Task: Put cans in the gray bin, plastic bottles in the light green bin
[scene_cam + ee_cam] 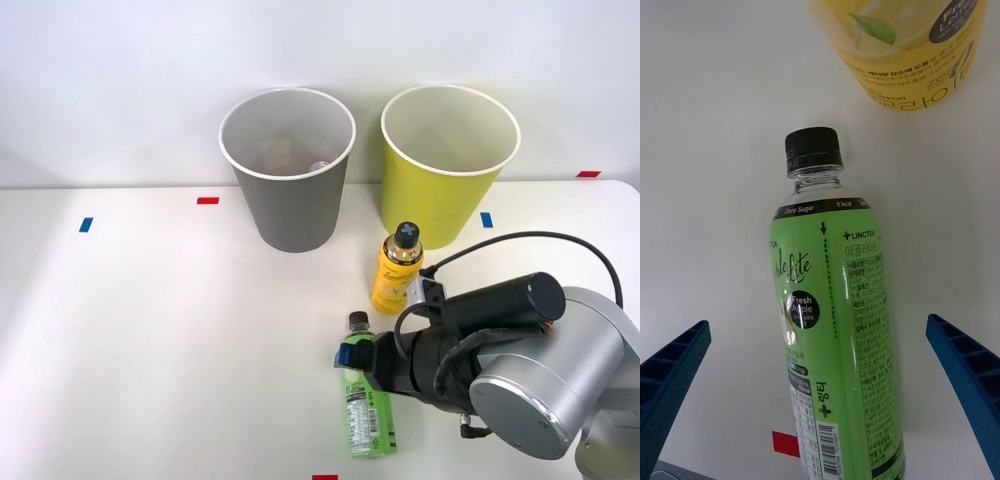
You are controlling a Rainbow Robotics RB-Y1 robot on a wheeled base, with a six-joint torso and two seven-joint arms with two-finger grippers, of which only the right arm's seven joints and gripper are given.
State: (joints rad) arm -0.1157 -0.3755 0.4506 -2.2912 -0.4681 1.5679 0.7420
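Nearest the robot, the right gripper [352,357] hangs low over the white table [150,350] with its blue ribbed fingers [670,382] spread wide apart, one on each side of the green bottle [367,405] and touching nothing. That bottle lies flat on the table, black cap [813,148] pointing away from the robot toward the bins, its green label with the white print panel facing up (the wrist view shows clear table between each finger and the bottle's sides). A red marker [787,443] shows on the table just beside the bottle's lower body. Just beyond the cap stands a yellow bottle [397,270], upright, with a dark cap. Farther back, near the wall, are the two bins, side by side and apart: the gray bin [290,200] to the left, with something pale dimly visible inside, and the light green bin [440,195] to the right, directly behind the yellow bottle.
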